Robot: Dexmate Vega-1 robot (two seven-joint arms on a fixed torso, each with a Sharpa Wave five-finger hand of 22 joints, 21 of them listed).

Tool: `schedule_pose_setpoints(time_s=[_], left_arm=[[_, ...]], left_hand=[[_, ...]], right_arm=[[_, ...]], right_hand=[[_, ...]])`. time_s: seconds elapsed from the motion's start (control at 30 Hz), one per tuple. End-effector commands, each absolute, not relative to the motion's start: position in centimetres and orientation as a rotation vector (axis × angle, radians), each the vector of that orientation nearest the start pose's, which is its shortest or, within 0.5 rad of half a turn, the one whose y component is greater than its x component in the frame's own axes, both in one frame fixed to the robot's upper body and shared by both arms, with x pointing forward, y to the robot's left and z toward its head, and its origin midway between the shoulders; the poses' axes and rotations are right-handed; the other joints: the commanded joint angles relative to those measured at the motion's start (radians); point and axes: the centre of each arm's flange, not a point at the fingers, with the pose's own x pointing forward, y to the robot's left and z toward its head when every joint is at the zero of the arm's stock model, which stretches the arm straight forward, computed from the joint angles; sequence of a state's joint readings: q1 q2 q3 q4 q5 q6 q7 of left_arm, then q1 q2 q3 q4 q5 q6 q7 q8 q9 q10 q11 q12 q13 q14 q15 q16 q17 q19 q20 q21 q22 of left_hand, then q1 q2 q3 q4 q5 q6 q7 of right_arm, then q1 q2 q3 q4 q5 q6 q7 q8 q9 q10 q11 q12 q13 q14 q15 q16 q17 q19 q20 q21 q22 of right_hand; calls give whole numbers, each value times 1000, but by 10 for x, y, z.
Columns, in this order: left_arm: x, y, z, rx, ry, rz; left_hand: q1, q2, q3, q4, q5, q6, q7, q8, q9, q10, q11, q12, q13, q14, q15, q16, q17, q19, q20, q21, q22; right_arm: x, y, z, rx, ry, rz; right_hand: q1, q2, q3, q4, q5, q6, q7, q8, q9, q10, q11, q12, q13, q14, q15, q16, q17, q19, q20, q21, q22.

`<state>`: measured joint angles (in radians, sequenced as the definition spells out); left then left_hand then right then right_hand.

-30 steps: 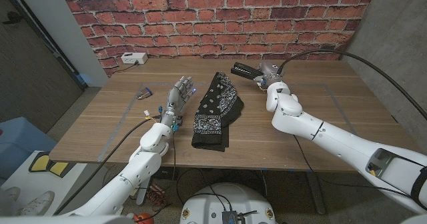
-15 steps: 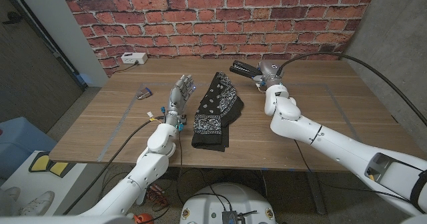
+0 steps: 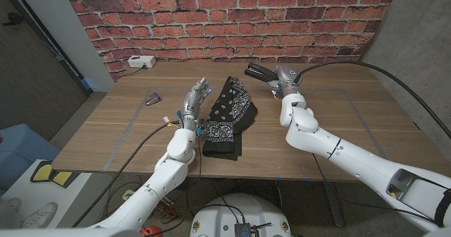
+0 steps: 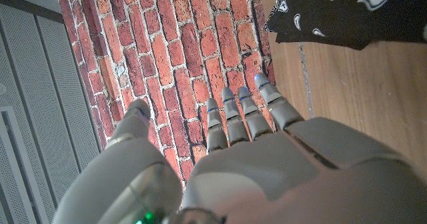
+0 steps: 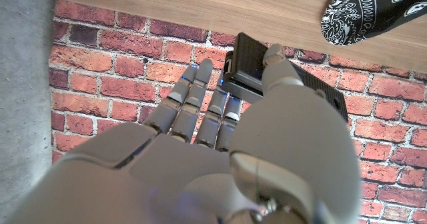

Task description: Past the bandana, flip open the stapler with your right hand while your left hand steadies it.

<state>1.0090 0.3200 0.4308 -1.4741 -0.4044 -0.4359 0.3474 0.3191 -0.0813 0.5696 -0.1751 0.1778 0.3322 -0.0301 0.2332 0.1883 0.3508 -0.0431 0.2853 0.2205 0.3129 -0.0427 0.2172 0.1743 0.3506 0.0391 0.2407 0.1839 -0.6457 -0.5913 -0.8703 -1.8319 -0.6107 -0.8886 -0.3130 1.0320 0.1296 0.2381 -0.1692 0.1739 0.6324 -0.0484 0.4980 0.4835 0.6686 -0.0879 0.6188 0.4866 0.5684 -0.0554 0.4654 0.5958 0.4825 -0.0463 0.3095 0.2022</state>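
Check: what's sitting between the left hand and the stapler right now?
In the head view, the black bandana lies between the left hand and the stapler, which the right hand holds.

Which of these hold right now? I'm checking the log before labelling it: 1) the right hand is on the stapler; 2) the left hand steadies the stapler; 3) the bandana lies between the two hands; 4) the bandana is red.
1) True: the right hand holds the stapler.
2) False: the left hand is open beside the bandana, away from the stapler.
3) True.
4) False: it is black with white print.
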Motion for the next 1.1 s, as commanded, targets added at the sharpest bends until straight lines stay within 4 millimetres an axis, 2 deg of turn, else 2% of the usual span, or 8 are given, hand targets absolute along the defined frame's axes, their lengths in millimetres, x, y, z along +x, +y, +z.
schedule_pose_setpoints(time_s=[0.03, 0.3, 0.5, 0.6, 0.7, 0.77, 0.87, 1.1], left_arm=[[594, 166, -62, -195, -737, -14], [593, 156, -63, -217, -706, -54], [597, 155, -67, -216, -635, -59], [595, 155, -66, -193, -611, -36], [593, 155, -66, -216, -604, -32], [593, 153, -65, -229, -609, -37], [593, 147, -64, -240, -609, -63], [588, 137, -62, -244, -638, -74]], left_hand=[[12, -10, -9, 2, 6, 9, 0, 3, 6, 18, -1, 6, 3, 23, -34, 7, 5, 14, 4, 5, 2], [12, -19, -17, 6, 4, 8, 10, 0, 6, 23, 3, 7, 5, 31, -29, 7, 6, 15, 8, 3, 3], [11, -14, -27, 19, 1, -18, 17, -16, 8, 3, 15, -4, 7, 18, -11, -5, 7, -12, 28, -10, 5], [-8, -27, -43, 27, -3, -16, 26, -17, 8, 10, 16, -3, 9, 18, -1, -6, 9, -16, 45, -14, 4], [-21, -39, -55, 31, -5, -13, 31, -18, 7, 18, 19, 0, 10, 20, 5, -7, 11, -13, 51, -14, 4], [-24, -42, -57, 31, -5, -13, 32, -18, 7, 18, 18, 0, 11, 20, 7, -7, 11, -12, 52, -14, 4], [-45, -56, -79, 38, -3, -13, 36, -22, 7, 19, 23, -3, 15, -24, 13, -26, 11, -68, 34, -38, 2], [-46, -56, -81, 38, -2, -11, 43, -22, 7, 18, 23, -4, 16, -26, 15, -26, 11, -74, 31, -40, 2]], right_arm=[[584, -168, 25, -1252, -541, -523], [578, -169, 22, -1221, -555, -544], [576, -167, 19, -1188, -581, -575], [575, -163, 18, -1185, -602, -592], [575, -162, 16, -1161, -612, -606], [575, -161, 15, -1158, -620, -612], [575, -160, 13, -1161, -633, -617], [576, -160, 8, -1146, -666, -629]], right_hand=[[36, 48, 65, 57, 3, 116, -101, 32, 22, 92, -79, 7, 3, 14, -179, 0, 5, 5, -3, 7, 2], [35, 47, 66, 56, 3, 118, -100, 30, 21, 96, -75, 9, 2, 17, -178, -4, 9, 7, -2, 10, 2], [35, 46, 66, 55, 3, 120, -99, 29, 21, 97, -76, 11, 3, 23, -179, -4, 14, 7, -2, 13, 2], [34, 46, 66, 55, 3, 122, -98, 29, 21, 97, -77, 11, 2, 24, -178, -6, 15, 7, -1, 13, 2], [34, 46, 66, 55, 3, 123, -99, 29, 21, 98, -77, 11, 2, 24, -178, -8, 15, 7, -2, 14, 2], [32, 46, 66, 55, 3, 122, -99, 28, 21, 98, -78, 11, 1, 25, -177, -9, 17, 7, -1, 15, 2], [33, 46, 66, 55, 3, 124, -100, 28, 22, 99, -75, 11, 0, 26, -178, -11, 18, 8, -2, 16, 2], [32, 46, 67, 54, 3, 124, -99, 26, 21, 99, -76, 12, -1, 27, -178, -15, 21, 8, -2, 18, 2]])
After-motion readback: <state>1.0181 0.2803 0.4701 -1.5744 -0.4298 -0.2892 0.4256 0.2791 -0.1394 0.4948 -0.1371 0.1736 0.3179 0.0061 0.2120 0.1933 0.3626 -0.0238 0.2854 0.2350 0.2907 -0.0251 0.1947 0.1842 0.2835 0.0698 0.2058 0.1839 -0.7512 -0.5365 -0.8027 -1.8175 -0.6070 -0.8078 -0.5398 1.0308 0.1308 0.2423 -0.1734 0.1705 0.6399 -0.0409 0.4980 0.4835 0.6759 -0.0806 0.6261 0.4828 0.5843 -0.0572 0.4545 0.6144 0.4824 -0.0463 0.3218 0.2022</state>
